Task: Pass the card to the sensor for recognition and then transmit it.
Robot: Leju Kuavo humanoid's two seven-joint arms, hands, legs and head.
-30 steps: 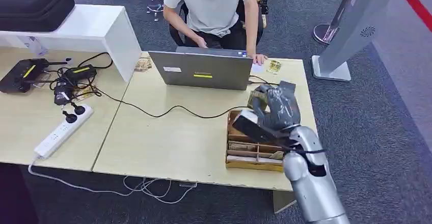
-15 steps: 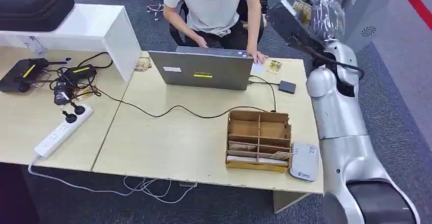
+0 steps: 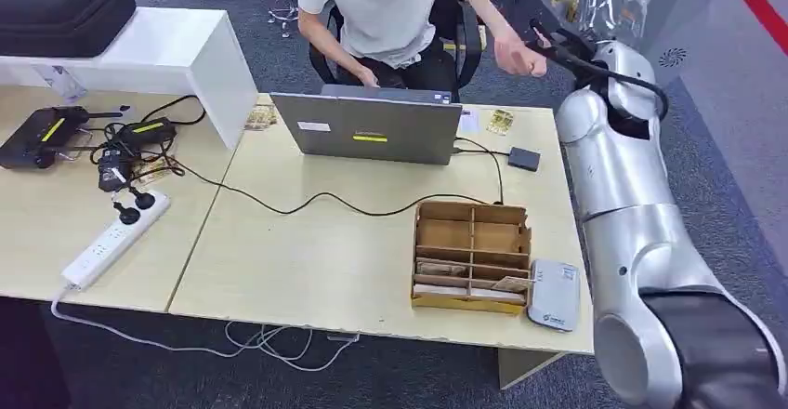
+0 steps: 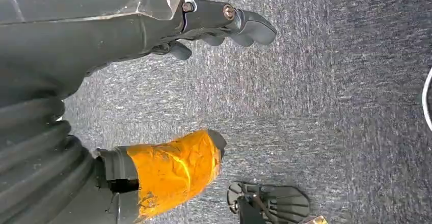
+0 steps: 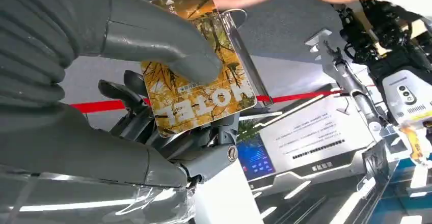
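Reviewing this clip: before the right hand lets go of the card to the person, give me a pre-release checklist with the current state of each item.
1. Card held in the right hand, thumb pressed on its face: ok.
2. Right arm raised toward the seated person behind the laptop: ok.
3. Person's hand reaching up to the robot's hand: ok.
4. Person's fingers firmly gripping the card: cannot tell, blurred at the card's edge.
5. Card already read by the sensor beside the wooden organiser: cannot tell.
6. Left hand holding nothing, over carpet: ok.

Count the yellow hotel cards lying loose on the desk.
2, possibly more. One pair-like patch of cards lies beside the laptop near the desk's far edge; another lies left of the laptop. Some may be stacked.
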